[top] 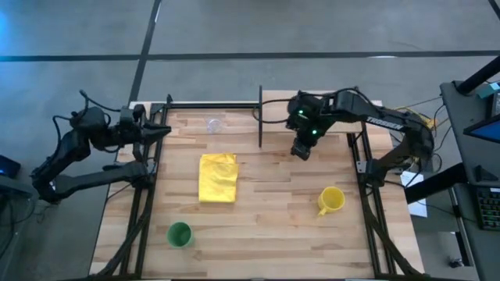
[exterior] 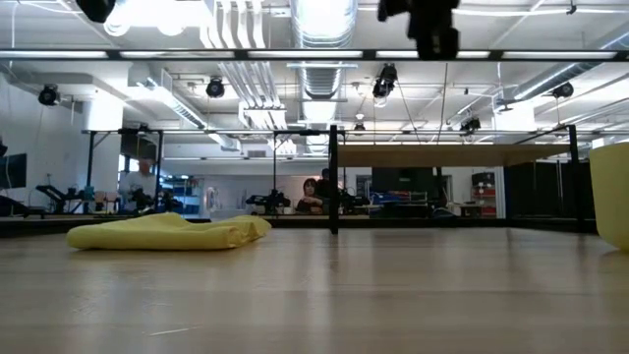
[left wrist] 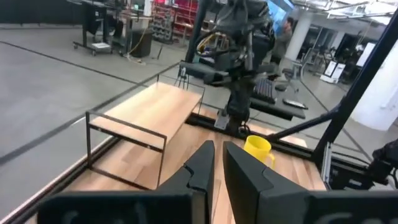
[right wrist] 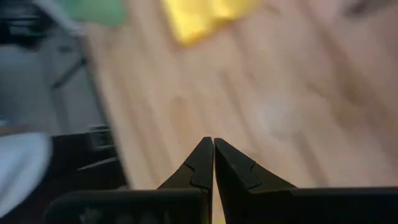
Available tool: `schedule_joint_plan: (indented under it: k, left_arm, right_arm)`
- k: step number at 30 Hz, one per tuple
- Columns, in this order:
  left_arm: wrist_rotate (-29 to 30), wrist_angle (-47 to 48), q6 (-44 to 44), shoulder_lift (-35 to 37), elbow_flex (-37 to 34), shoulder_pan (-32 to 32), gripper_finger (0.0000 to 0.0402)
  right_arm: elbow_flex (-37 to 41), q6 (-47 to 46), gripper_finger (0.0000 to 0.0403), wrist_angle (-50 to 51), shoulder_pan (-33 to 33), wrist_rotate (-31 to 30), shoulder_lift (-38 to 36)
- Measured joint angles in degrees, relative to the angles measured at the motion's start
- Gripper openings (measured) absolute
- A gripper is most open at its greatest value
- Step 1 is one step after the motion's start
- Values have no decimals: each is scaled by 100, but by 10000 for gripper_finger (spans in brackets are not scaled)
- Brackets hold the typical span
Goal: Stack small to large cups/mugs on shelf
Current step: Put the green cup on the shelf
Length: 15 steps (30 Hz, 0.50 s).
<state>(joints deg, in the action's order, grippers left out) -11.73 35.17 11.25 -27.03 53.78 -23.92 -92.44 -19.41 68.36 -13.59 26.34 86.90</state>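
Parking my left claw [top: 166,130] off the counter's [top: 273,234] left edge, near the back corner; fingers [left wrist: 202,165] nearly closed w/ only a thin gap, nothing held. Green cup [top: 180,234] stands at front left of counter, upright, well apart from everything. Yellow cloth [top: 218,177] lies flat, mid-left. Clear cup [top: 213,124] sits near the back edge, just behind the cloth, faint & hard to make out. Shelf [left wrist: 149,112] is a light-wood plank on thin black posts, at back of counter right of centre; top bare. My right claw [top: 301,150] hangs above the counter just in front of the shelf; fingers [right wrist: 202,163] pressed together, empty. Yellow mug [top: 331,200] stands on counter at right, handle toward front-left, apart from my right claw.
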Motion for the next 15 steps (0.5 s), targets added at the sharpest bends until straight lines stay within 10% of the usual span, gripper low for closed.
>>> schedule_joint_plan:
  k: [15]
  left_arm:
    - [-2180, 2135, -111, -541, 266, 4, 20]
  right_arm:
    - [-862, -345, 9, -1492, 841, 875, 1019]
